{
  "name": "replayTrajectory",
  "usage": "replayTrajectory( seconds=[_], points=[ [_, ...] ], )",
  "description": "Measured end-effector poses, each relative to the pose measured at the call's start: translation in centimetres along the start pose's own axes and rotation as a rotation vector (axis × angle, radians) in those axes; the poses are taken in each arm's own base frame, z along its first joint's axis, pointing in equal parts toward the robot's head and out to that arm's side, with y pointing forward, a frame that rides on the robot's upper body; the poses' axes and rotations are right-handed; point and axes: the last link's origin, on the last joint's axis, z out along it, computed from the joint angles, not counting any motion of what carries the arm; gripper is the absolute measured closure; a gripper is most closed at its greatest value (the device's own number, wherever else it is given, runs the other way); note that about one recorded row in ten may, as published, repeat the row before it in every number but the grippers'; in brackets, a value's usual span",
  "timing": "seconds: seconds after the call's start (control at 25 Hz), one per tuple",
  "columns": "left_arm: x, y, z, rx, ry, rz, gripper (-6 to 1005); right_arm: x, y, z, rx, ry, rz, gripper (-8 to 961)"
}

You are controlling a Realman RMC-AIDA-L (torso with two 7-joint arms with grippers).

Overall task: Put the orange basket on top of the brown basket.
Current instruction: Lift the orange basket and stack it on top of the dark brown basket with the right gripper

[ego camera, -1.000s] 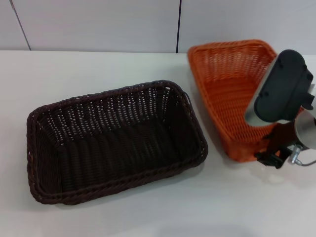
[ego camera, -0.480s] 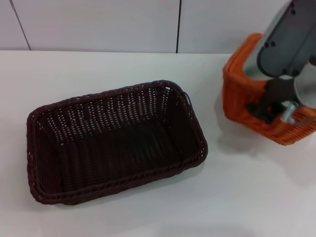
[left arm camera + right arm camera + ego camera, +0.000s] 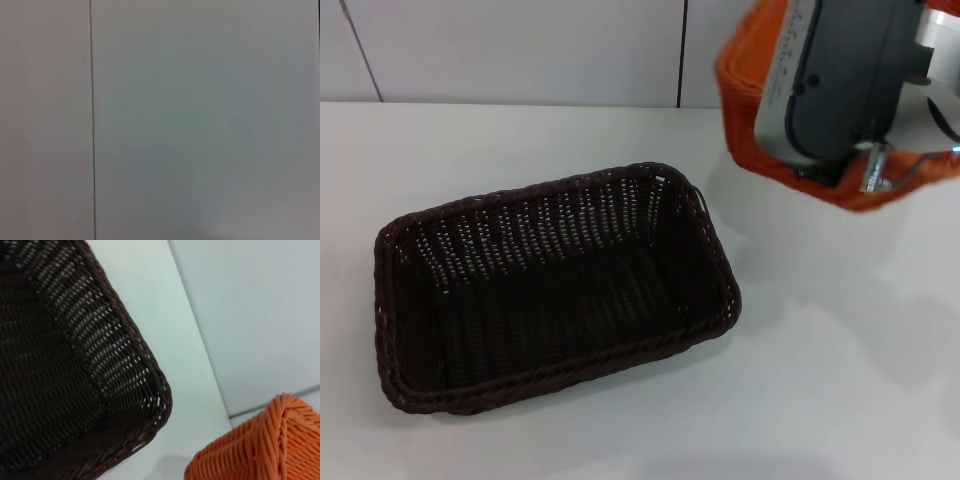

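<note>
1. Since half a second ago, orange basket (image 3: 745, 110) has risen off the table and shifted toward the robot's left; now airborne at upper right of the head view, tilted, partly cut by the frame edge.
2. Right gripper (image 3: 865, 165) sits at the basket's near rim, under the grey wrist housing. Fingers are clamped on the rim.
3. Brown basket (image 3: 555, 285) rests on the white table (image 3: 800, 400), open side up, centre-left, unmoved. Apart from the orange one, which hangs above and beyond its right end.
4. Right wrist view: brown basket corner (image 3: 75, 365) close, orange rim corner (image 3: 265, 445) beside it, gap of table between.
5. Left gripper not seen; left wrist view shows only a pale wall panel (image 3: 200, 120).
</note>
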Motion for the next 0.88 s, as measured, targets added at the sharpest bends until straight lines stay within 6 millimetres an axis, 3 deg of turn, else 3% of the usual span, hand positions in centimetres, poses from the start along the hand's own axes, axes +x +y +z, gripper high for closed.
replayTrajectory(
  seconds=[0.24, 0.36, 0.44, 0.6, 0.88],
  points=[
    [-0.3, 0.2, 0.1, 0.003, -0.026, -0.012, 192, -1.2, 1.5, -0.6, -0.003, -0.034, -0.374, 712],
    [-0.5, 0.1, 0.2, 0.007, -0.042, -0.017, 192, -1.3, 1.6, -0.6, -0.003, -0.037, -0.420, 717],
    [-0.5, 0.2, 0.2, 0.008, -0.044, -0.022, 192, -2.1, 2.3, -0.8, -0.006, -0.073, -0.629, 720],
    [-0.5, 0.1, 0.2, 0.014, -0.041, -0.030, 192, -3.0, 3.3, -0.8, -0.010, -0.107, -0.741, 720],
    [-0.6, 0.5, 0.3, 0.009, -0.049, -0.060, 192, -4.7, 6.8, -0.3, -0.063, -0.161, -0.896, 719]
  ],
)
